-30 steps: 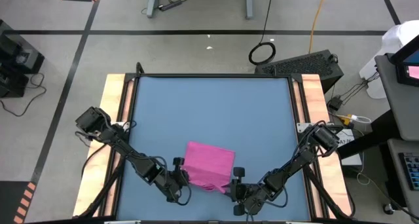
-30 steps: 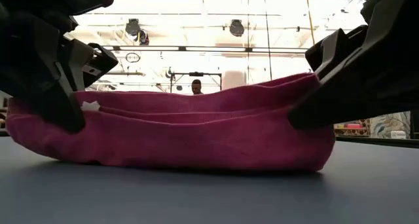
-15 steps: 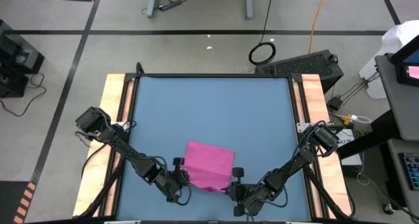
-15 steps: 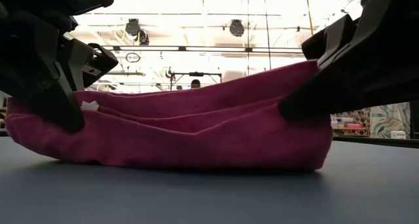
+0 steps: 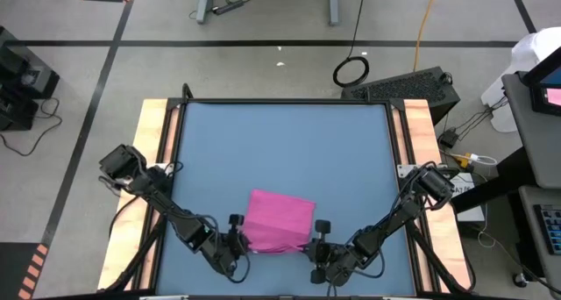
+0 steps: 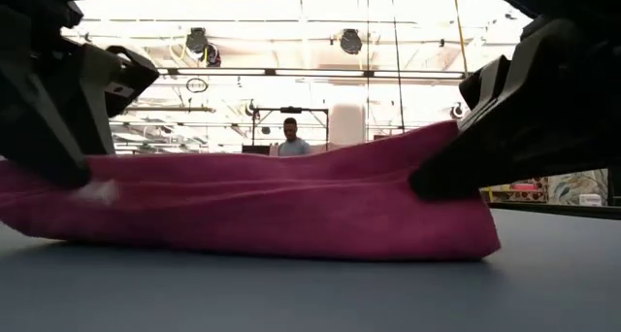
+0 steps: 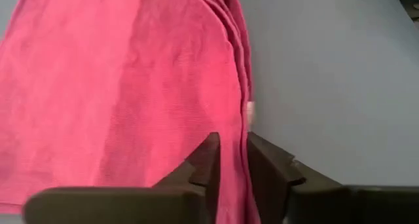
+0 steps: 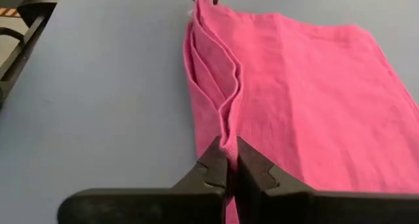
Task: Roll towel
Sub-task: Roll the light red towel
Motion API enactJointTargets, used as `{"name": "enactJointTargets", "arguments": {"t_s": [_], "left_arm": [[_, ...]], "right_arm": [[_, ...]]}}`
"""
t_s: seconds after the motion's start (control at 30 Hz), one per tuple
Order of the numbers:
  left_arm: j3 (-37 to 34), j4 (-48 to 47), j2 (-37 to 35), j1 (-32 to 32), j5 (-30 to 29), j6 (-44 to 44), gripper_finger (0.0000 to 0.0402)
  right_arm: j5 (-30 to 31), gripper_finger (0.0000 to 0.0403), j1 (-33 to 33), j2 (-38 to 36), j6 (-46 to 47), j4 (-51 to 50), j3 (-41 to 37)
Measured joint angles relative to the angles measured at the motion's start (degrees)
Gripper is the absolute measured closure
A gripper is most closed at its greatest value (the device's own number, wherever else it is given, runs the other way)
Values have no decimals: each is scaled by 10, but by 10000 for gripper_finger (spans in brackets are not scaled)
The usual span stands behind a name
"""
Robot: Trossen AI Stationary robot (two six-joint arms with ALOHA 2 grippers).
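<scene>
Grippers at both ends of the towel's [image 5: 279, 220] near folded edge: left gripper [image 5: 238, 242] opening, right gripper [image 5: 313, 247] clamped on cloth, lower centre of frame. Fold's long axis running gripper to gripper; unrolled cloth lying ahead toward table [image 5: 280, 142] centre.

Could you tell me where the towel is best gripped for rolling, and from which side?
Grip the towel at its layered near edge, one corner each, coming from the table's near side. The left pincer is opening and the right pincer is shut there now; the folds stack at that edge.
</scene>
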Motion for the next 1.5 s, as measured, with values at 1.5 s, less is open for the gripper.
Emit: {"name": "enactJointTargets", "arguments": {"t_s": [1.5], "left_arm": [[7,-18,102,-89,-192,-85,273]], "right_arm": [[13,402,-28,0,70,-17,0]]}}
